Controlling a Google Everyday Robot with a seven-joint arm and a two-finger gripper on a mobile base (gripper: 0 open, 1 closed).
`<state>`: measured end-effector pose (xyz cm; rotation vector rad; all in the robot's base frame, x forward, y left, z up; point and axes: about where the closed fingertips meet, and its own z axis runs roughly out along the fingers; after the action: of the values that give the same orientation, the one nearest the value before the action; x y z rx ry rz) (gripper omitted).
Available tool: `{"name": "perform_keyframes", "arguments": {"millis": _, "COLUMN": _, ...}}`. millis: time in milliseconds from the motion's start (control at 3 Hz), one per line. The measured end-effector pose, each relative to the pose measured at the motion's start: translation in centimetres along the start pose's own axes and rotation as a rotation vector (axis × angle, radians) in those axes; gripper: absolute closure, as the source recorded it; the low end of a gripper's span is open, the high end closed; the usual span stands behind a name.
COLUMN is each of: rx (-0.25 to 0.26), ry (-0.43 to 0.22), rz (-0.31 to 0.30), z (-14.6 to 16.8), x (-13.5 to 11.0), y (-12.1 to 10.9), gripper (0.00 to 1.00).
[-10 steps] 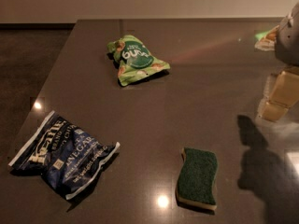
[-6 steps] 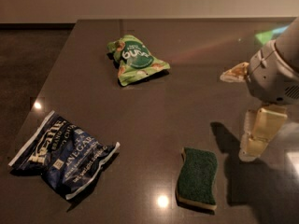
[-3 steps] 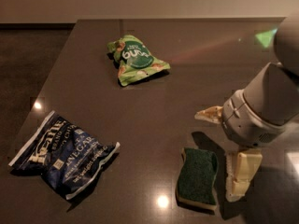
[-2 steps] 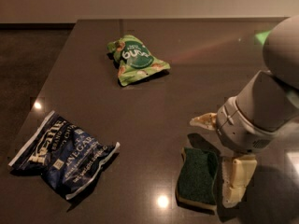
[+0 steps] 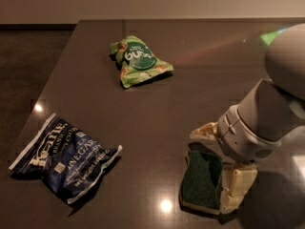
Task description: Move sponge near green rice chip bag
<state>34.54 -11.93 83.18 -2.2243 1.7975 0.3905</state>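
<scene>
The sponge (image 5: 200, 180), dark green on top with a pale yellow layer under it, lies flat on the dark table near the front right. My gripper (image 5: 220, 166) is down at the sponge: one cream finger (image 5: 205, 131) lies past its far end and the other (image 5: 237, 187) along its right side, jaws apart, with the sponge between them. The green rice chip bag (image 5: 138, 61) lies far off at the back, left of centre.
A large dark blue chip bag (image 5: 62, 157) with white lettering lies at the front left. The table's left edge (image 5: 45, 104) runs diagonally, with dark floor beyond it. My grey arm (image 5: 271, 113) fills the right side.
My arm has come down and leftward from the right edge to the sponge, and the fingers now straddle it. The sponge and both bags have not moved.
</scene>
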Motion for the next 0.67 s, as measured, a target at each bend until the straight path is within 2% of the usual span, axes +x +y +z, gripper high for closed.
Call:
{"name": "perform_keyframes", "arguments": {"millis": 333, "rx": 0.003, "ry": -0.005, "rz": 0.002, "z": 0.00, "x": -0.02, "y": 0.01, "gripper": 0.37}}
{"name": "perform_keyframes", "arguments": {"millis": 667, "rx": 0.018, "ry": -0.009, "rz": 0.036, "z": -0.83, "x": 0.41, "y": -0.77, "gripper": 0.68}}
